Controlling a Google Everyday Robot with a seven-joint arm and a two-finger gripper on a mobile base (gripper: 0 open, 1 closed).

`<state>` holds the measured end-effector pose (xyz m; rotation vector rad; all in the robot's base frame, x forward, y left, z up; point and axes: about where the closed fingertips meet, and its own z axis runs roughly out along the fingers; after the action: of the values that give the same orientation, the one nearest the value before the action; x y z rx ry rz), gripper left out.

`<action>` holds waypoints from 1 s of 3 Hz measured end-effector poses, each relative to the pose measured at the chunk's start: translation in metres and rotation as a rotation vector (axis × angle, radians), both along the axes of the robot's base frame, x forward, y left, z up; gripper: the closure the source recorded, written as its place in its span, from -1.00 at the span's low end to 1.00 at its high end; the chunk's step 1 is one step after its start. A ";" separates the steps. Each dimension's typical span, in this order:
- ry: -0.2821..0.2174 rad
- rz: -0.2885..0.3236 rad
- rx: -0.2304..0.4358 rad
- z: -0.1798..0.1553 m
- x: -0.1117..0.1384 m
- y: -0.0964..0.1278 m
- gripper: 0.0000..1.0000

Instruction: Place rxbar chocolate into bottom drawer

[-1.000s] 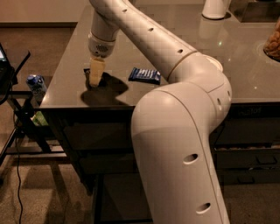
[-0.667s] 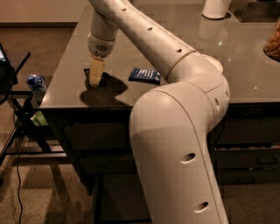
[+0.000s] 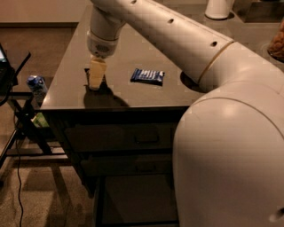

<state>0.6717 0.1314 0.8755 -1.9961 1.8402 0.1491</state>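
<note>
My gripper (image 3: 96,76) points down, tilted, at the left part of the dark countertop (image 3: 133,95), with its tip on or just above the surface. A small dark edge (image 3: 86,71) shows at the gripper's left side. I cannot tell whether this is the rxbar chocolate, and a dark blue-wrapped bar is in view. The bottom drawer (image 3: 133,195) stands pulled out below the two handled drawers, and its dark floor shows. My large white arm hides the drawer's right part.
A blue-wrapped bar (image 3: 147,76) lies flat on the counter to the right of the gripper. Two shut handled drawers (image 3: 146,138) sit above the open one. A blue can (image 3: 36,84) and a black stand (image 3: 13,111) are left of the cabinet. A white object (image 3: 218,8) stands at the back.
</note>
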 end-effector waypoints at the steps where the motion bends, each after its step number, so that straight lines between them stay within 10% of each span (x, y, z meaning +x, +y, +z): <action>1: 0.000 0.000 0.001 0.000 0.001 0.000 1.00; 3: 0.008 -0.051 -0.011 0.005 -0.053 -0.015 1.00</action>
<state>0.6182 0.1166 0.8809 -1.9568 1.8992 0.1324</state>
